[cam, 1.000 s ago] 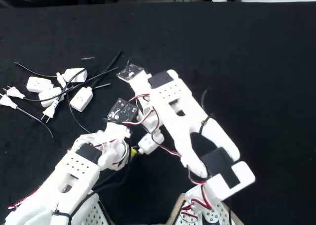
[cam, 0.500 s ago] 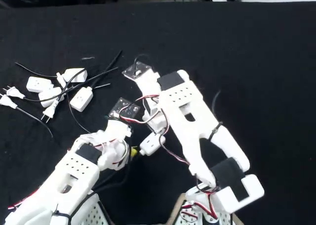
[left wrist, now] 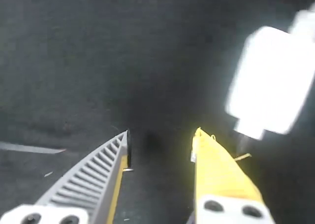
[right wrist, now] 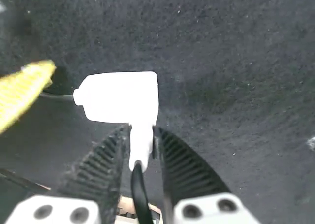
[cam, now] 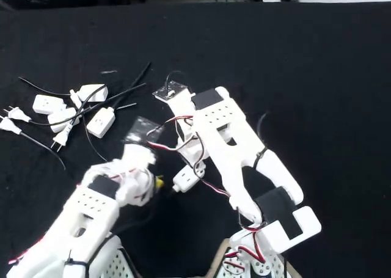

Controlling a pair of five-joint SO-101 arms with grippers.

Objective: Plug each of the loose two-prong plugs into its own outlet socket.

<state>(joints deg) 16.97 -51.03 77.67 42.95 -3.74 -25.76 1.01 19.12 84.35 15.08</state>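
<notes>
L arm [cam: 91,214] & R arm [cam: 235,146] bent low, tips near each other.
L pincer [left wrist: 160,139] open, fingers well apart; R pincer [right wrist: 141,130] closed on plug [right wrist: 141,144] neck.

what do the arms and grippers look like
The left arm and right arm are white perforated shells with black blocks and red, black and white wires. The left gripper has one grey ribbed finger and one yellow; the right gripper has two dark ribbed fingers.

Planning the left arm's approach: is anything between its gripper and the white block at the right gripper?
Nothing visible. Only bare black cloth lies between the open left gripper and the white block, which sits off the line of the finger gap. The right gripper is shut on the stem at the block's edge.
</notes>
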